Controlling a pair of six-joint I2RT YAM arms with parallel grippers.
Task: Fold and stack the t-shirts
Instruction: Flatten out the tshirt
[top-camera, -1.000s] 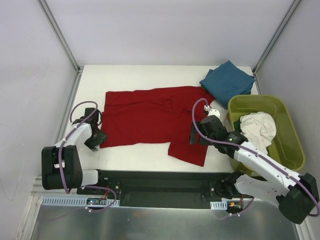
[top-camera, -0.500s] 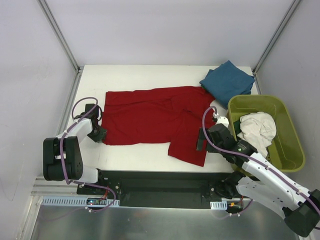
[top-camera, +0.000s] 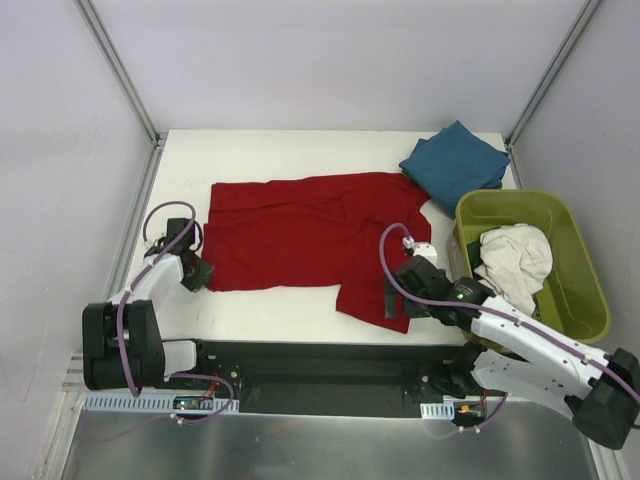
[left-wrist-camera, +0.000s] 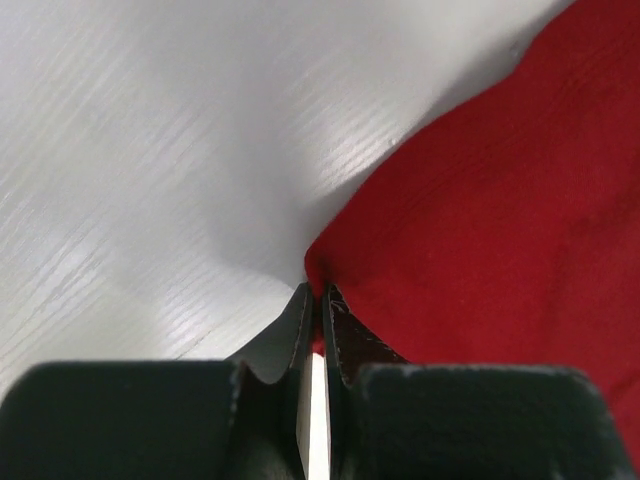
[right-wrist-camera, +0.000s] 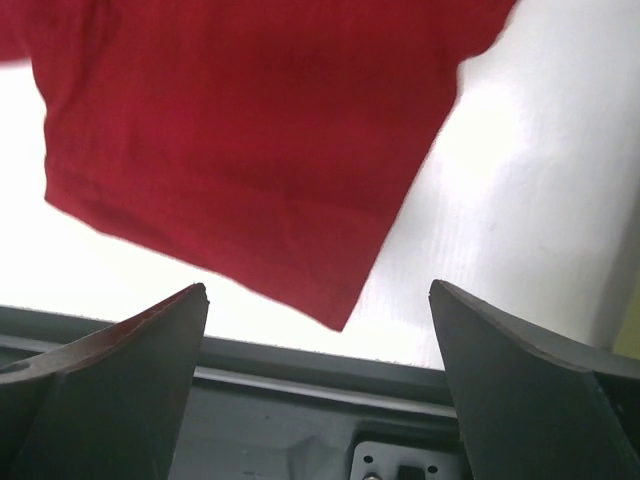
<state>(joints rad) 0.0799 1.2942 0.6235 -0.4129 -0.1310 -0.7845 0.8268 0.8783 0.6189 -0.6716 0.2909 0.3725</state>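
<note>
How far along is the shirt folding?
Done: the teal shirt looks folded at the far right corner. In hand: the red shirt lies flat, left gripper shut on its near left corner, right gripper open over its near right part. Left: folding it, the white shirt crumpled in the green tub, stacking.

Wide-open right end effector (right-wrist-camera: 318, 290) hovers above red t-shirt (right-wrist-camera: 250, 130) corner.

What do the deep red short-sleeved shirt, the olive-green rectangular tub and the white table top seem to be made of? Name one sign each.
Deep red short-sleeved shirt: soft matte cloth, probably cotton; lies limp with creases.
Olive-green rectangular tub: moulded plastic, likely; smooth glossy walls, rounded corners.
White table top: laminate or painted board; faint grain lines, soft sheen.
</note>
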